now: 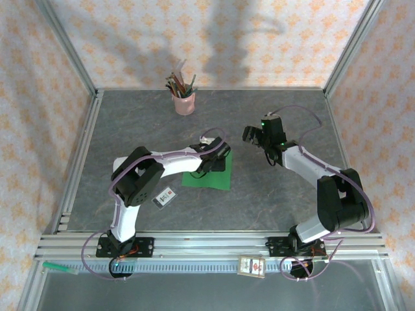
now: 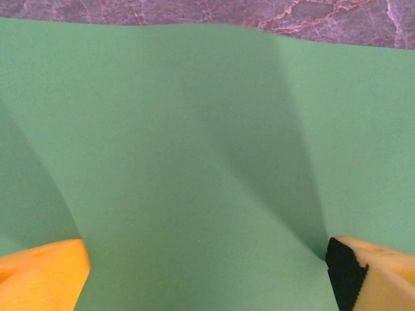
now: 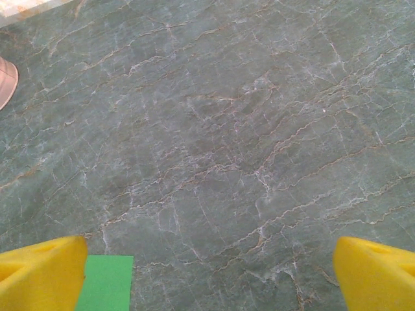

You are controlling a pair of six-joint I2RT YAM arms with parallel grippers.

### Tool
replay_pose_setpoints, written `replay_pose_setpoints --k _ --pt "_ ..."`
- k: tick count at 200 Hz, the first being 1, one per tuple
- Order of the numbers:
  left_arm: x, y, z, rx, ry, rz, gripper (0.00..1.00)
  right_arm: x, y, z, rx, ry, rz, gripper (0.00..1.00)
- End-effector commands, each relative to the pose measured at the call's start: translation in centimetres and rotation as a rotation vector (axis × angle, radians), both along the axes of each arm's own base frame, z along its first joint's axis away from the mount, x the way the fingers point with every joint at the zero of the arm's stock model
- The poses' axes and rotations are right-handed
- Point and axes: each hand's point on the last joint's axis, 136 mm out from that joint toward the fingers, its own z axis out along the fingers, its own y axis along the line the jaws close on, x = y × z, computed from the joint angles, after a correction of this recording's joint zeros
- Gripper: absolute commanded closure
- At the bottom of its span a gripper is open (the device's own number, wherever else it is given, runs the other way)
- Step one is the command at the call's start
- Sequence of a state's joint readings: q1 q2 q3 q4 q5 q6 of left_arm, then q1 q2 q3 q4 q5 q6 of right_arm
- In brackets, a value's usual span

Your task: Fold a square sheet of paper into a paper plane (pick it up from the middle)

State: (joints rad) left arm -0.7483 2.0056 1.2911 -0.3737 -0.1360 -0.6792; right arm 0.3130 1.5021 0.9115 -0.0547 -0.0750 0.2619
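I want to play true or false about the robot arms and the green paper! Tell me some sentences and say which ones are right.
1. The paper is green. True.
2. The right tool is holding the paper. False: it is open over the bare table, beside the paper.
3. The pink cup has pencil-like sticks in it. True.
4. The paper is folded into a plane. False: it is an unfolded sheet lying on the table.
5. The left tool is open right over the paper. True.
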Motion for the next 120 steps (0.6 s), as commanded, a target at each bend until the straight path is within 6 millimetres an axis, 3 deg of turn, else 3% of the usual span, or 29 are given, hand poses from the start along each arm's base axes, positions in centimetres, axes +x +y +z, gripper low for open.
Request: replay_pose_setpoints --k 1,26,62,98,120 --pt "-1.5 0.8 -2.4 0.009 0.09 -0.017 0.07 -0.2 -0.2 1.1 0.008 -0.02 -0.007 0.03" --pt "-1.1 0.6 -1.7 0.01 0.072 -0.021 0.1 -0.2 -0.1 1.1 0.014 -0.014 -0.007 0.03" --pt "-0.6 0.2 -0.9 -0.005 0.05 -0.022 0.21 -0.2 0.2 1.1 0.026 -0.006 0.0 0.03" --pt "-0.5 0.4 -0.8 0.014 0.049 -0.028 0.22 -0.1 0.3 1.2 0.028 -0.006 0.003 0.03" --pt "-0.5 0.2 -0.7 0.007 0.048 -0.031 0.27 0.0 0.5 1.1 0.034 -0.002 0.01 0.03"
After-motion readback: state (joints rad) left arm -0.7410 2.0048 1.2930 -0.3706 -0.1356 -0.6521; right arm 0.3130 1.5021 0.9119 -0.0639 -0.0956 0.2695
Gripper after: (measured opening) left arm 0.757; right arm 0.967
